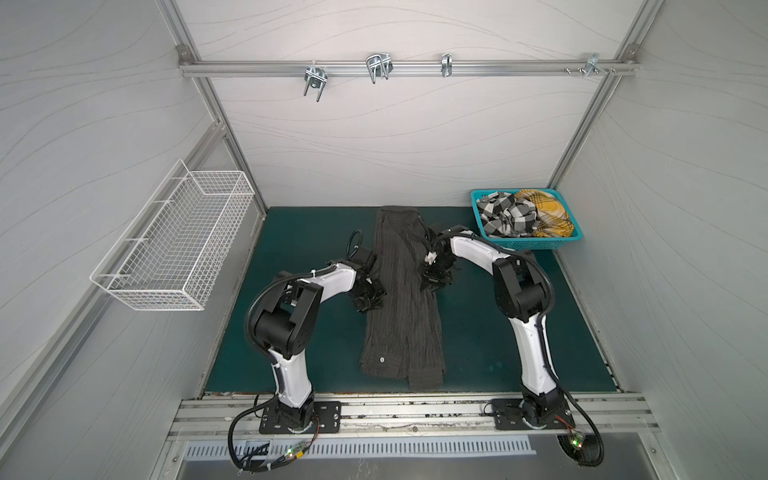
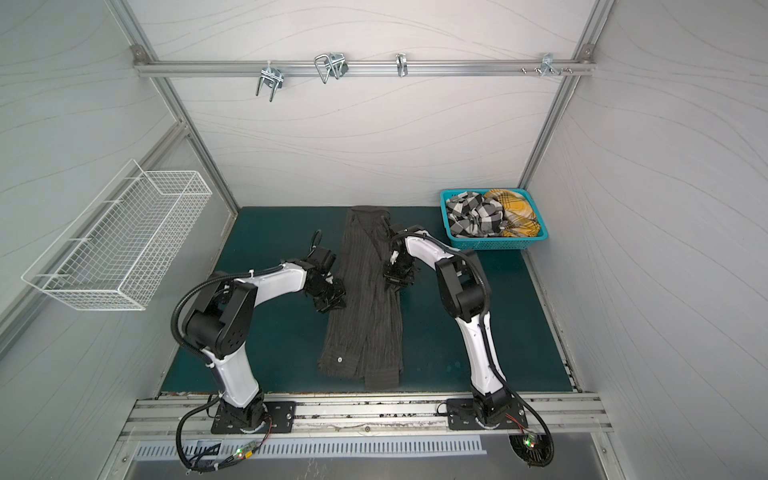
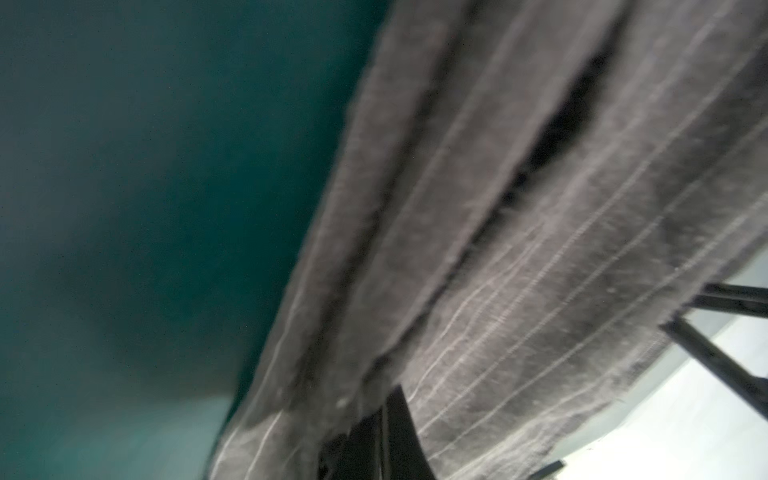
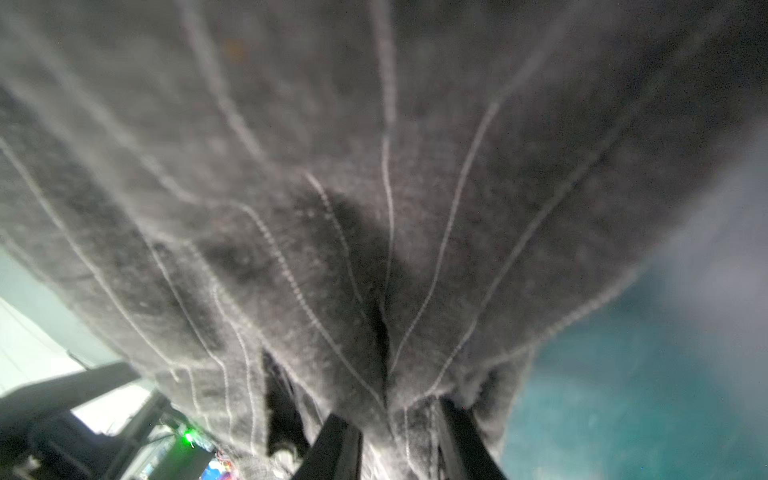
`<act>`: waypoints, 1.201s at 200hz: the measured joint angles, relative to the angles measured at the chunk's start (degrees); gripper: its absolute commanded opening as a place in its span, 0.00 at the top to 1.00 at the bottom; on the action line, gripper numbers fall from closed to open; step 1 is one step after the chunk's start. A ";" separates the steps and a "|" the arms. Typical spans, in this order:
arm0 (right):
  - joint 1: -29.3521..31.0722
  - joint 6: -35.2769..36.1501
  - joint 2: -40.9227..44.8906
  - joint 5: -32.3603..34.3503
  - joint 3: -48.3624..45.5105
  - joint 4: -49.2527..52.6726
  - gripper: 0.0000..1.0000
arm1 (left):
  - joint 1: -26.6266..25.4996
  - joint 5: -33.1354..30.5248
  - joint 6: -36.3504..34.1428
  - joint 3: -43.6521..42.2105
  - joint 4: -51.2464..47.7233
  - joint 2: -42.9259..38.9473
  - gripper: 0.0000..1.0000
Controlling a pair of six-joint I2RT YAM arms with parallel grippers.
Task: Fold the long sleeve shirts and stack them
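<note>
Shirts, three: one charcoal grey pinstriped cloth shirt (image 1: 401,299) in the middle of both top views, one black-and-white checked shirt (image 1: 505,216) and one mustard-yellow plaid shirt (image 1: 548,214) at centre right. One pale round button (image 1: 381,360) shows on the grey one.

Baskets, two: one teal plastic lattice basket (image 1: 536,244) and one white wire basket (image 1: 166,253) at the left.

Two white-and-black robot arms: left arm (image 1: 291,316), right arm (image 1: 528,299).

Four metal hooks (image 1: 316,79) (image 1: 378,68) (image 1: 446,64) (image 1: 592,66) hang on one aluminium rail (image 1: 498,65) across the top.

One dark green mat (image 1: 478,332).
</note>
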State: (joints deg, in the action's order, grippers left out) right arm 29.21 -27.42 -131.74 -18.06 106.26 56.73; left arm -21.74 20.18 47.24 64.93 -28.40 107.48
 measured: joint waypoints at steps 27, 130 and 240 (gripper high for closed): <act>-1.88 1.27 -7.34 -0.22 13.90 1.86 0.57 | 0.98 0.09 -0.22 6.60 0.48 4.90 0.99; 0.85 2.25 32.02 4.90 -22.49 0.26 0.54 | -1.18 0.15 -0.15 -4.66 -2.56 -20.09 0.87; 22.95 -2.23 27.98 7.63 -32.94 -2.05 0.65 | -4.68 3.74 7.02 -20.33 3.91 -17.03 0.85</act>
State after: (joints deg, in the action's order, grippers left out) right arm 52.16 -29.65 -103.77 -10.44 73.32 54.68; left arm -26.41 23.92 54.26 44.60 -24.49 90.45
